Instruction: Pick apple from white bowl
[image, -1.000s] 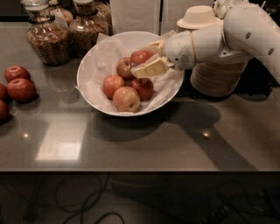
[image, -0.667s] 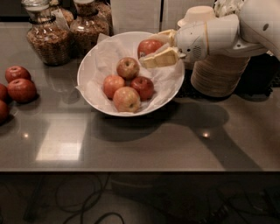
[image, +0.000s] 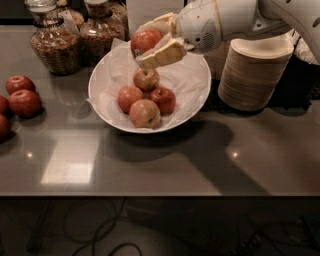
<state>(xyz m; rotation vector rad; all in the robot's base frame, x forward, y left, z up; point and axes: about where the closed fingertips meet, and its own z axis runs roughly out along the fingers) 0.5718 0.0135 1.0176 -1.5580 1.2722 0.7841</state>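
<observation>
The wide white bowl (image: 199, 95), lined with crinkled white paper, stands on the grey counter. My gripper (image: 150, 42) reaches in from the upper right and is shut on the red-orange apple (image: 145, 41), holding it in the air above the bowl's far side. Several other apples lie in the bowl: a paler blotched one (image: 144, 113) at the front, a small yellowish one (image: 146, 78), and two red ones (image: 129, 97) (image: 163, 99).
Four dark red apples (image: 23, 102) lie at the counter's left edge. Two glass jars (image: 50, 42) stand at the back left. A stack of tan disposable bowls (image: 257, 75) stands right of the white bowl, under my arm.
My gripper has closed on the red-orange apple and lifted it up out of the bowl, away from the other apples. The other apples have stayed in place.
</observation>
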